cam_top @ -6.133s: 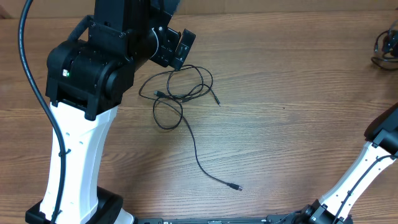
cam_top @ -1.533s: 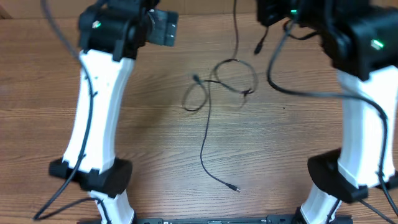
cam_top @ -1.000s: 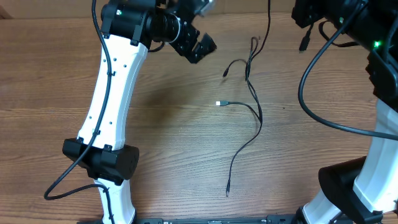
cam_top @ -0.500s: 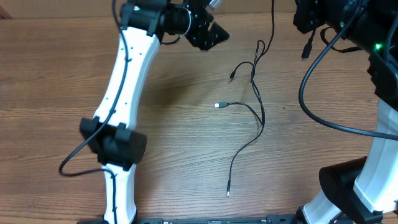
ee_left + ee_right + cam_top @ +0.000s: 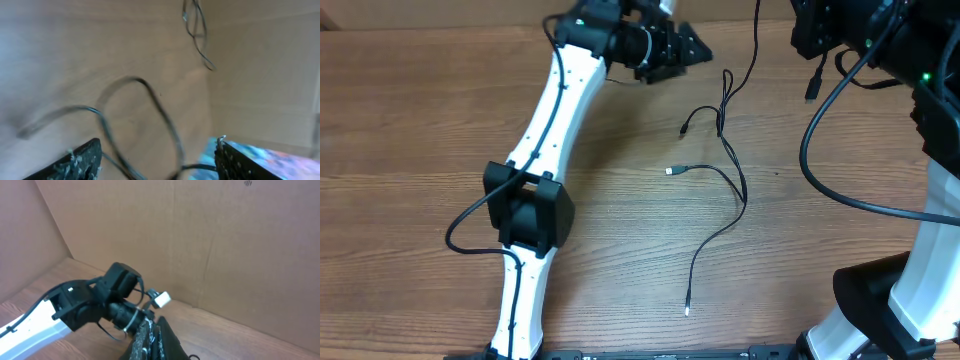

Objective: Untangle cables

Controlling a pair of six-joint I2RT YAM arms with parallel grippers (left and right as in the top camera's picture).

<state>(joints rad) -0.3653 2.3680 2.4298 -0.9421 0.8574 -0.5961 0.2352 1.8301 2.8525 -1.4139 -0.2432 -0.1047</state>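
Thin black flexible cables [image 5: 744, 196] with small plug ends lie spread over the middle of a brown wood-grain tabletop [image 5: 420, 150]. One strand rises from the tangle and leaves the top edge of the overhead view. Below it, the cords meet near the upper centre. A short branch ends in a dark plug to the left, a second branch ends in a silver-tipped plug a little lower, and one long strand curves down toward the near edge, ending in another small plug. The white and black left robot arm [image 5: 555, 120] reaches diagonally from the lower left toward the top centre. Its black left end effector [image 5: 692, 50] is near the upper part of the cords but apart from them. In the left wrist view, which is blurred, its two dark fingers [image 5: 82, 160] stand wide apart and released. Loops of the cables [image 5: 159, 107] are seen on the wood beyond and between them, and nothing is pinched. The black right robot arm [image 5: 880, 40] fills the upper right of the overhead view (a thicker black wire fixed to it hangs in a curve beside it). In the right wrist view the right end effector [image 5: 150, 340] has its fingers clenched tight together. Whether a cord is caught between them cannot be told. Behind it stands a plain brown cardboard wall [image 5: 225, 240].
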